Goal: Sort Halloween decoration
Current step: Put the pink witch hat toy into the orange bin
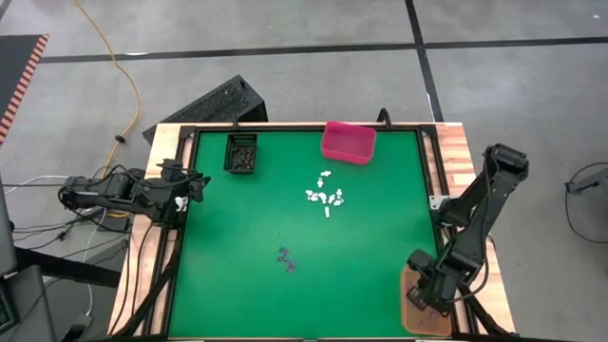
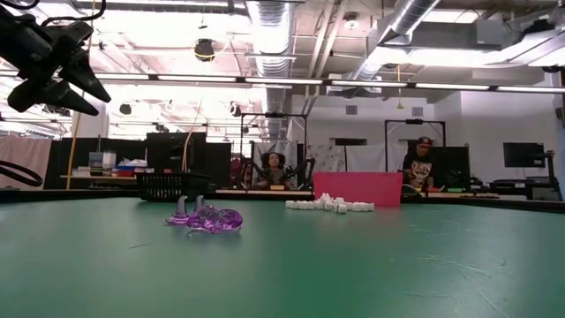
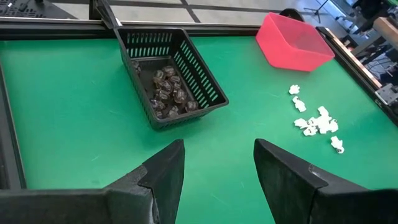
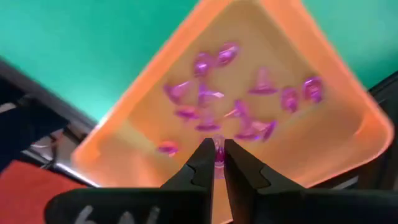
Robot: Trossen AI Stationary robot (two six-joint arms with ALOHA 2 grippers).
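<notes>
The decoration lies in groups of tiny trinkets. White ones [image 1: 325,197] sit mid-table, and purple ones [image 1: 286,258] lie nearer the near edge. Black ones [image 3: 169,92] fill the black bin [image 1: 242,152]. More purple ones [image 4: 211,99] rest in the orange bin [image 1: 425,302] at the near right corner. My right gripper [image 4: 217,154] hovers over that bin, shut on a purple trinket. My left gripper [image 3: 217,168] hangs open above the table's left edge [image 1: 190,185], short of the black bin. My right gripper pinches a single purple trinket [image 4: 218,157] between its two fingertips, coming from above and pointing down into the orange bin. The trinket is lifted clear of the bin's floor. Only a sliver of it shows between the fingers.
The pink bin [image 1: 349,141] stands at the far edge, right of the black bin. A raised dark frame [image 1: 185,237] rims the green mat. Open green surface lies between the trinket groups. People sit at desks in the room beyond the table [image 2: 275,168].
</notes>
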